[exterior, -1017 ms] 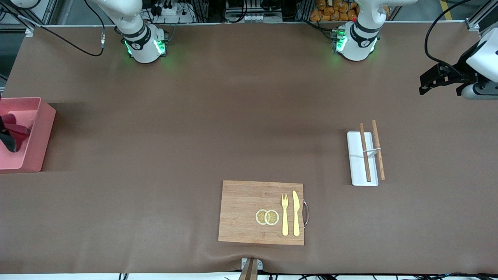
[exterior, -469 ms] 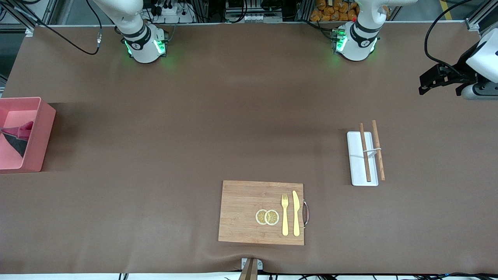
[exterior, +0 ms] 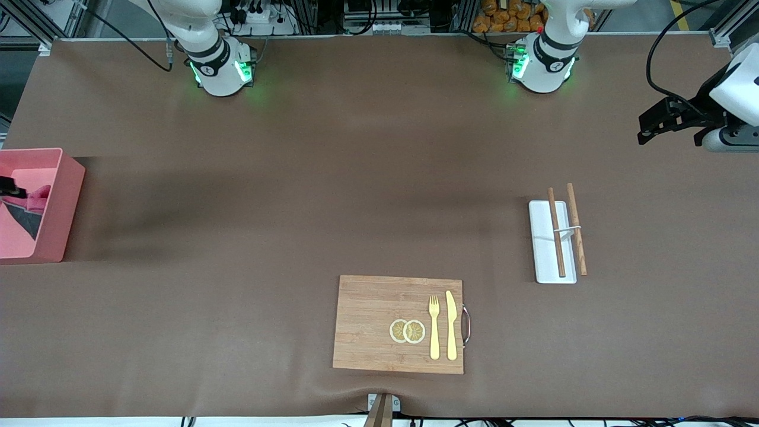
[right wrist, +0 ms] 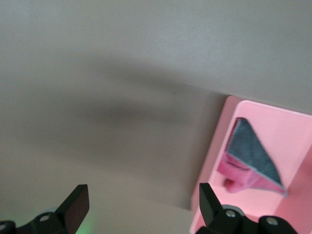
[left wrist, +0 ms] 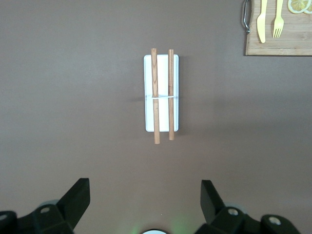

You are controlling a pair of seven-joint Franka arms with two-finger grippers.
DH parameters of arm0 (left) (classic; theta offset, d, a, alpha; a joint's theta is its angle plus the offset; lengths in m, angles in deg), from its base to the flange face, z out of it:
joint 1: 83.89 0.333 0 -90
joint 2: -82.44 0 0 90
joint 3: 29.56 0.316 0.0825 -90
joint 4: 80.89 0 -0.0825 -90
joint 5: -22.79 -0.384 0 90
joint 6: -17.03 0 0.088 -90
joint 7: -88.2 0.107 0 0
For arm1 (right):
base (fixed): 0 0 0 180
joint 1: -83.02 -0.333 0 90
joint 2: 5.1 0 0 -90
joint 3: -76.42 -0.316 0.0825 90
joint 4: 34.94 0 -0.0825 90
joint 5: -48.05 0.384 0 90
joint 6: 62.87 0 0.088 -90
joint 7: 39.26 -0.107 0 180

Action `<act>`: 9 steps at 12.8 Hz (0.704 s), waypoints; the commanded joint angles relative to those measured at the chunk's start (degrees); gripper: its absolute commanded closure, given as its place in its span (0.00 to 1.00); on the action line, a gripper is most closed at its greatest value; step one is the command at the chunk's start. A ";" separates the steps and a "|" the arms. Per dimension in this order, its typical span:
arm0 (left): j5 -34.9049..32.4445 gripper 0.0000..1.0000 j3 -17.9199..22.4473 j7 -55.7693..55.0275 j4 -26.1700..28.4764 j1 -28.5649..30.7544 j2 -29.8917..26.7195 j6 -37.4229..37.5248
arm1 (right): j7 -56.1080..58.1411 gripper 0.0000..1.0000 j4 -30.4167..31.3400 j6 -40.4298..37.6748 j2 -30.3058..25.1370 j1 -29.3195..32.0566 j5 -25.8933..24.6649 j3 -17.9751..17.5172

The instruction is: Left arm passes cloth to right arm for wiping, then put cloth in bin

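A brown counter [exterior: 367,196] is seen, with robot bases along one edge and clutter of cables above it. The cloth [exterior: 26,209] is found lying inside the bin [exterior: 62,204], at the right arm's end of the counter, grey face partly up with pink folds showing; it is also seen in the right wrist view [right wrist: 251,163], resting against a bin [right wrist: 292,141] wall. The right hand [right wrist: 141,204] is held with fingers apart and empty, above the counter just beside the bin; only a dark tip is caught at the front view's edge. The left hand [left wrist: 145,197] is parked with fingers spread, empty, over the counter toward the left arm's end, above the white tray [left wrist: 161,92] with chopsticks [left wrist: 155,95]; the left arm waits. A cutting board [exterior: 398,324] with fork and knife is untouched. Task is judged essentially done. Little risk is left: the bin wall could be clipped if the right arm swings low on retreat, nudging the bin.
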 commanded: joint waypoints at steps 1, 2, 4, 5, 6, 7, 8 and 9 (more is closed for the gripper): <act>1.09 0.00 -0.16 0.47 -0.34 0.22 -0.20 0.50 | -10.88 0.00 2.62 -1.99 -2.94 -4.87 -0.89 0.35; 1.09 0.00 -0.16 0.47 -0.34 0.22 -0.11 0.50 | -12.65 0.00 2.71 -3.30 -3.73 -6.54 -0.97 0.52; 1.00 0.00 -0.08 0.55 -0.51 0.30 -0.03 0.50 | -20.37 0.00 3.32 -6.90 -6.62 -9.00 -0.71 0.26; 1.00 0.00 -0.16 0.55 -0.51 0.30 0.06 0.50 | -24.76 0.00 5.24 -7.27 -9.86 -11.28 -0.62 0.26; 1.00 0.00 -0.08 0.55 -0.51 0.30 0.06 0.42 | -28.72 0.00 7.70 -7.19 -12.67 -12.78 -0.54 0.17; 1.00 0.00 -0.08 0.55 -0.51 0.30 0.06 0.42 | -30.58 0.00 8.85 -7.10 -14.53 -13.93 -0.45 0.17; 1.09 0.00 -0.08 0.55 -0.43 0.39 0.06 0.42 | -32.34 0.00 8.69 -7.36 -15.68 -14.29 -0.45 -0.61; 1.01 0.00 -0.08 0.55 -0.43 0.39 0.06 0.42 | -35.93 0.00 8.69 -8.06 -16.91 -13.51 -0.45 -3.14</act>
